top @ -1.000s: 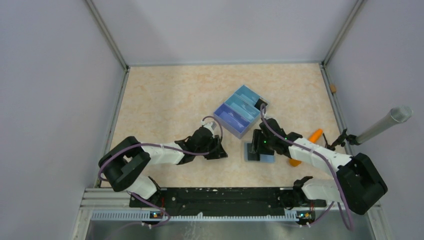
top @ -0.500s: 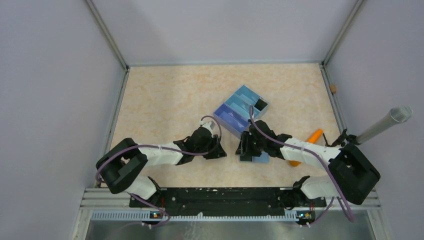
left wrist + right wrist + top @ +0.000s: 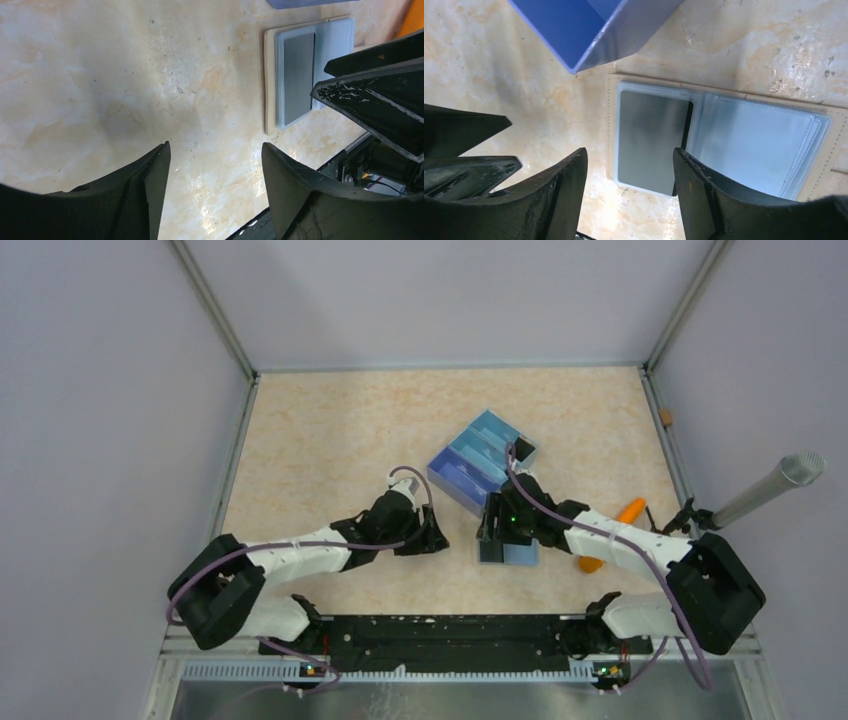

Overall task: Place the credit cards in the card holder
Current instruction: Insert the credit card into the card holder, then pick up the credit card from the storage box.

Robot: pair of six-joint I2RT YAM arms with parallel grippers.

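Observation:
The card holder (image 3: pixel 616 125) lies open on the table, beige-edged with pale blue clear pockets. A grey card (image 3: pixel 651 140) sits in its left pocket; the right half (image 3: pixel 754 145) is light blue, and I cannot tell card from sleeve there. The holder also shows in the left wrist view (image 3: pixel 270 75) and in the top view (image 3: pixel 521 554). My right gripper (image 3: pixel 630 155) is open and empty, hovering over the holder's grey-card end (image 3: pixel 492 538). My left gripper (image 3: pixel 215 150) is open and empty over bare table, left of the holder (image 3: pixel 432 538).
The blue three-compartment tray (image 3: pixel 447 472) stands just behind the holder, its corner close to my right gripper (image 3: pixel 594 45). An orange object (image 3: pixel 628 510) lies under the right forearm. The two grippers' fingers are close together. Grey walls enclose the table.
My right gripper moved left to the holder's left end, and the holder slid slightly left. My left arm stretched out, with its gripper staying near the same spot.

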